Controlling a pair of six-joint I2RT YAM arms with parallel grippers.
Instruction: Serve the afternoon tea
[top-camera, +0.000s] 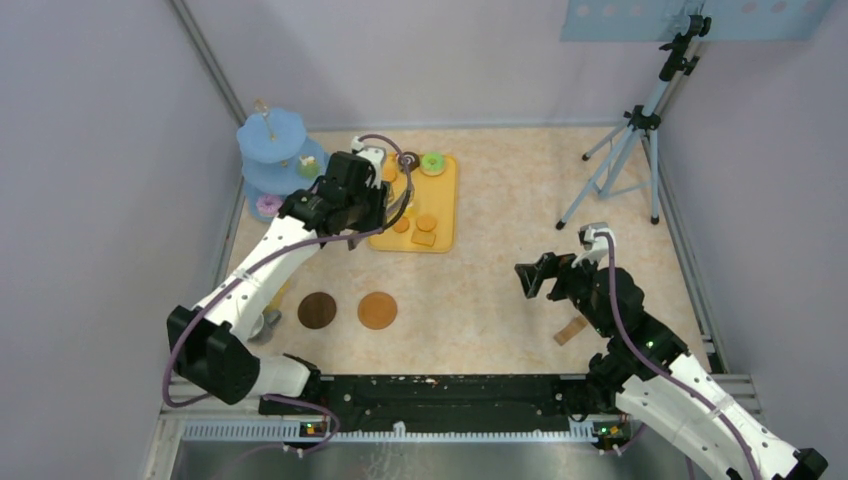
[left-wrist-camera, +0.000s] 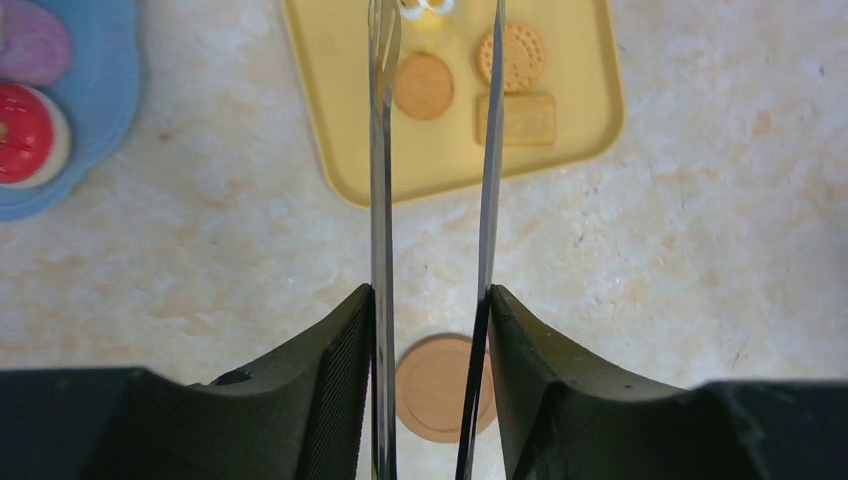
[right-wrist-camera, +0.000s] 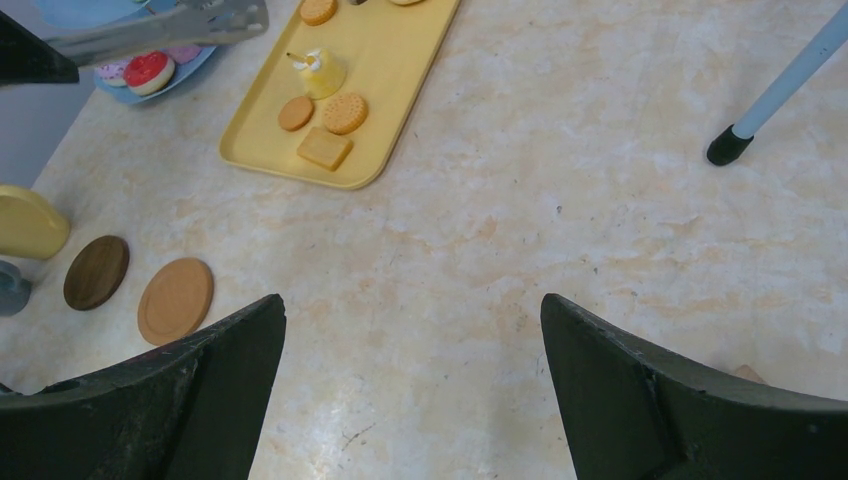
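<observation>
My left gripper is shut on the long metal tongs, whose two blades reach forward over the yellow tray. On the tray lie orange biscuits, a small yellow cake and a green doughnut. A red doughnut rests on the blue tiered stand. Two round coasters, dark and light, lie near the front left. Beside them stand the yellow mug and the grey mug. My right gripper hangs open over bare table.
A light tripod stands at the back right, with all three feet on the table. A small wooden block lies by my right arm. Walls close in the left and right sides.
</observation>
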